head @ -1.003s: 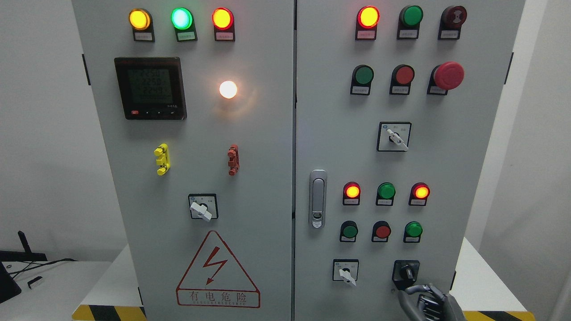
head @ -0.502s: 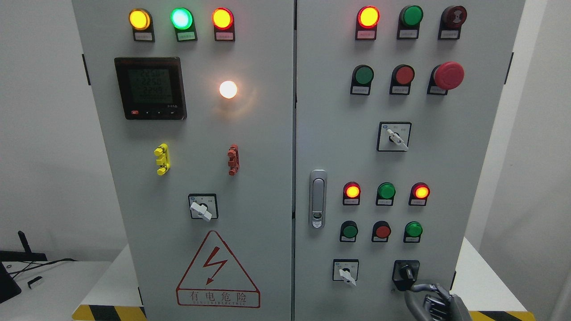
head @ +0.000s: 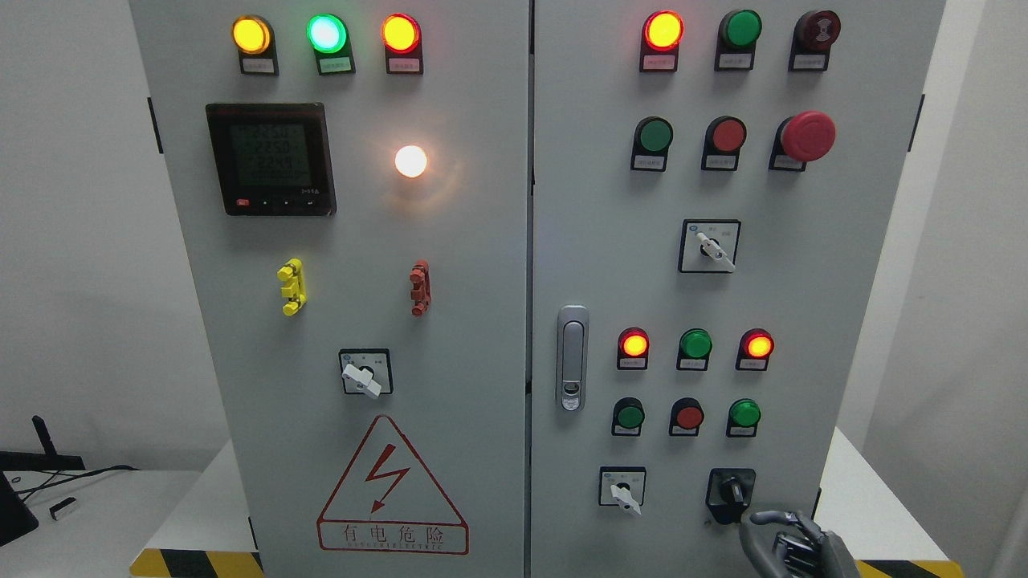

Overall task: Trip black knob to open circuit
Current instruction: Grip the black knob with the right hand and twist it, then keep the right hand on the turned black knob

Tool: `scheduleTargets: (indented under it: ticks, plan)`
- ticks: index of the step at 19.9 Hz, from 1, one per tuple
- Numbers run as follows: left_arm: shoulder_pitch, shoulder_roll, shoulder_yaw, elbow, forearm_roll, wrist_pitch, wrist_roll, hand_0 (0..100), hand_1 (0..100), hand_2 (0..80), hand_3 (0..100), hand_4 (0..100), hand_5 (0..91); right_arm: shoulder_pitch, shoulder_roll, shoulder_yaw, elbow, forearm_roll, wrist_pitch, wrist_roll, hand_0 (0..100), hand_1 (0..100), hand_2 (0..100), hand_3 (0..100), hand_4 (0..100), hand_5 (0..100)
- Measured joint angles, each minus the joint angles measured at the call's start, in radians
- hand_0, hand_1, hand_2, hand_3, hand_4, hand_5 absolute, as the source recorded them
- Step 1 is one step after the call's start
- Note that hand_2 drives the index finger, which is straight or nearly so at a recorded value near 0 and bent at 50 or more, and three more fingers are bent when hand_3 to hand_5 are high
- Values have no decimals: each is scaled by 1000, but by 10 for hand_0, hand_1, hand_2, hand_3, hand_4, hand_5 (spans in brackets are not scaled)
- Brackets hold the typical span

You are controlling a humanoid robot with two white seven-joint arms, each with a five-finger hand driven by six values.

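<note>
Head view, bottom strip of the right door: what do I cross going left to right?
White selector switch → black knob → right hand, just below and right of the knob, fingers curled, not on it.

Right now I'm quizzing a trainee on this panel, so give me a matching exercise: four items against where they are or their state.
Items:
1. black knob
2. right hand
3. mushroom button
4. meter

Descriptions:
A. red, upper right
B. left door, display lit
C. bottom right, on a black plate
D. just below the knob, fingers curled

Pairs: 1-C, 2-D, 3-A, 4-B
</note>
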Motion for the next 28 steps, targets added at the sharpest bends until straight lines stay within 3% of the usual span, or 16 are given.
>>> scheduleTargets:
  ticks: [28]
  plan:
    - [0,0,0,0,0,0,0,120,389,0,0,0,0,-29,3,26,45,0,-3,-6,318,709,461,1000,1000,940]
